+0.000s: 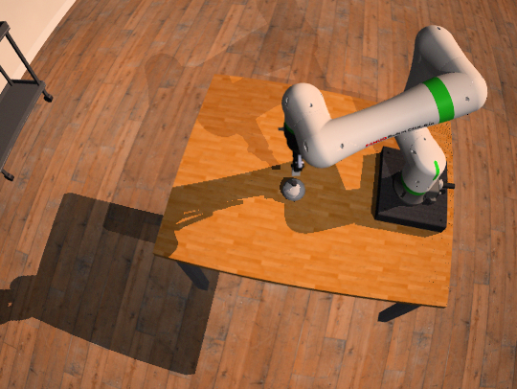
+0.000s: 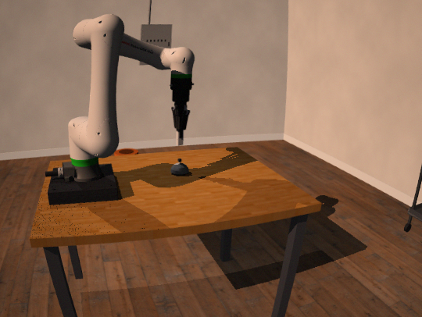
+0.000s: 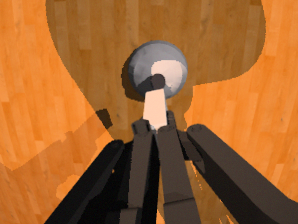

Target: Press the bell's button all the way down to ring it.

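Observation:
A small grey dome bell (image 1: 292, 189) with a dark button on top stands near the middle of the wooden table, in shadow. It also shows in the side view (image 2: 180, 169) and in the wrist view (image 3: 157, 71). My gripper (image 2: 180, 137) is shut, fingers pressed together and pointing straight down. It hangs well above the bell, clear of the button, and holds nothing. In the wrist view the fingertips (image 3: 154, 111) line up just below the button (image 3: 156, 83). In the overhead view the gripper (image 1: 297, 165) sits just beyond the bell.
The arm's dark base block (image 1: 413, 192) stands on the table's right side. A dark cart (image 1: 16, 102) stands on the floor far left. An orange ring-shaped object (image 2: 126, 151) lies on the floor behind the table.

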Robot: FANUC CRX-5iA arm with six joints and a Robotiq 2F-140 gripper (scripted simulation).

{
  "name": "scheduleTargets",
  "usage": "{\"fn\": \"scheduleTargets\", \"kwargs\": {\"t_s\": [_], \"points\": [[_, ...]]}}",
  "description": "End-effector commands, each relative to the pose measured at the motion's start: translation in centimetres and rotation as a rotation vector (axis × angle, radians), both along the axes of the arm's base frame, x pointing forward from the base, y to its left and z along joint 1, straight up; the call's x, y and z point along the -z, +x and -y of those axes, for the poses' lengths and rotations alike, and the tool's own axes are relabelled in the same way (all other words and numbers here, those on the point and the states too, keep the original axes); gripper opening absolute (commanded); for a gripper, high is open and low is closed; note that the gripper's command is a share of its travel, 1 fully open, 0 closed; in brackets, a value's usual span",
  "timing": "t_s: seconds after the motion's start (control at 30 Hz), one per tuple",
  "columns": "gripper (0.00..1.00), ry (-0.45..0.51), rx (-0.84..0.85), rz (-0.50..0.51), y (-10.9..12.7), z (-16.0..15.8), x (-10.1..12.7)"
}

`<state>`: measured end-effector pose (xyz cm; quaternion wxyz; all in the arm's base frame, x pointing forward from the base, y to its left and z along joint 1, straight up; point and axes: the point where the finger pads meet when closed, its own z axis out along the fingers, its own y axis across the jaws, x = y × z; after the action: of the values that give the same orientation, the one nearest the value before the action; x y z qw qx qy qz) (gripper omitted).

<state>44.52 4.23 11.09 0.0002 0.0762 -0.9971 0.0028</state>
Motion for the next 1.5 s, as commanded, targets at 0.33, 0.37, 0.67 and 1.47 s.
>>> {"fn": "scheduleTargets", "kwargs": {"t_s": [0.33,0.37,0.67,1.47], "points": [[0.00,0.001,0.000,0.000,0.0,-0.2,1.5],[0.00,0.001,0.000,0.000,0.0,-0.2,1.7],[0.00,0.001,0.000,0.000,0.0,-0.4,3.0],[0.00,0.001,0.000,0.000,-0.1,-0.8,5.7]]}}
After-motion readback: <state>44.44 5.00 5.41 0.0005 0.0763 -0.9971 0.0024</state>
